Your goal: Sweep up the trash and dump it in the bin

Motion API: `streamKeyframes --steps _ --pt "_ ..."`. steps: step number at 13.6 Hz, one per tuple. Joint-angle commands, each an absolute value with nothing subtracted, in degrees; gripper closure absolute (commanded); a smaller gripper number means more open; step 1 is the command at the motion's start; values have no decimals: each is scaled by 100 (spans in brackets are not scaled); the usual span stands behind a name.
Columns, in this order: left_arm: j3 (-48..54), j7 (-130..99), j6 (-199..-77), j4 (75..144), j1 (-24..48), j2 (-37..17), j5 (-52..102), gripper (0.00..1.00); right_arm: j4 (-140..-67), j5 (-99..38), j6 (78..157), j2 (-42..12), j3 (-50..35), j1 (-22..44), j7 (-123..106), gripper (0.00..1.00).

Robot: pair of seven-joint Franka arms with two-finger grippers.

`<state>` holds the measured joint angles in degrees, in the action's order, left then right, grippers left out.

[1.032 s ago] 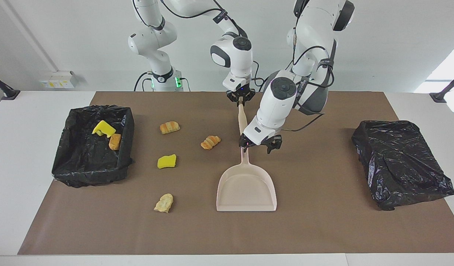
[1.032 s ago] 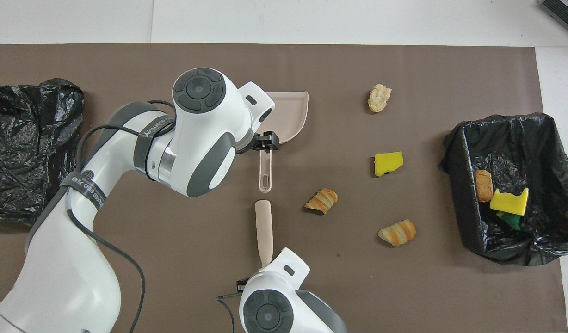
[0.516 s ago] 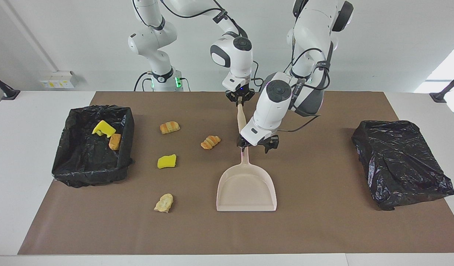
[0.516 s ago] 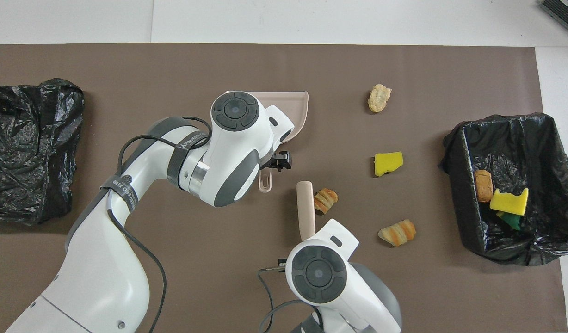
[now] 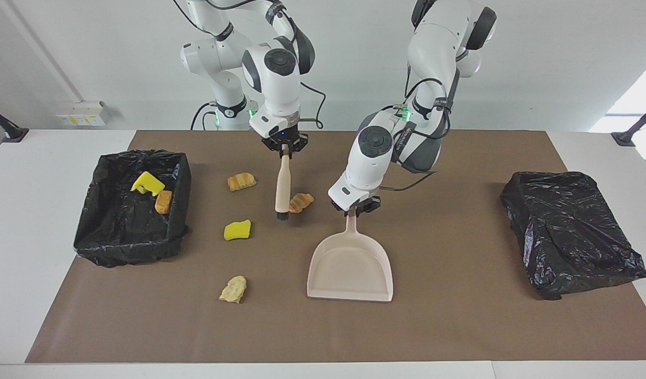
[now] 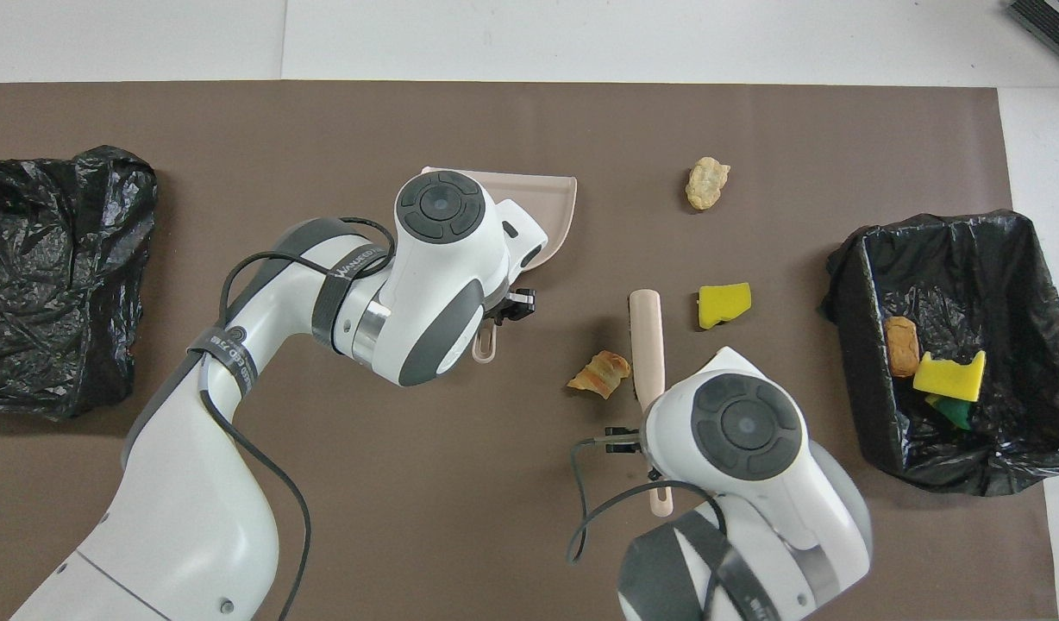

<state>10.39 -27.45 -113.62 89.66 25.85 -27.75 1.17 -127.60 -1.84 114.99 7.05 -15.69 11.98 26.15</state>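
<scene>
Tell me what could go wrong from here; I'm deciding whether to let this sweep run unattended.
The brush, held by the right gripper, is in the air near a croissant piece, not squarely against it; a stroke might roll it aside, past the dustpan.

The left gripper holds only the middle of the dustpan's handle, so a push could swing the pan.

The mouth faces away from the robots, so scraps may miss it.

A white table (image 5: 49, 173) carries a brown mat (image 5: 460, 326) bearing a beige plastic dustpan (image 5: 351, 267), four loose scraps (image 5: 237, 230), an open black-lined bin (image 5: 91, 237) and a crumpled black plastic bag (image 5: 570, 231).
</scene>
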Motion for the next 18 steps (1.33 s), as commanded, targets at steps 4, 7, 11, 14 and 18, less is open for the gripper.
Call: streamKeyframes --steps 4,7,11,14,18 --pt "923 -1086 -10075 9035 2304 -2067 -395 100 -12517 404 12312 221 -1626 -130 215 100" --pt "914 617 -9512 9131 1830 -1654 -536 100 -11570 1096 12357 -647 -1617 -316 -114 100" --pt "914 3535 -9106 10192 1109 -408 -545 100 -10452 2239 12865 -1896 -1626 -526 -403 100" --pt "914 4174 -9184 11045 993 139 -782 100 -10153 2828 13331 -2521 -1608 -624 -527 100" --pt "923 4622 -10166 12696 1081 1123 -923 100 -10265 2813 12617 -2488 -1765 -527 -571 100"
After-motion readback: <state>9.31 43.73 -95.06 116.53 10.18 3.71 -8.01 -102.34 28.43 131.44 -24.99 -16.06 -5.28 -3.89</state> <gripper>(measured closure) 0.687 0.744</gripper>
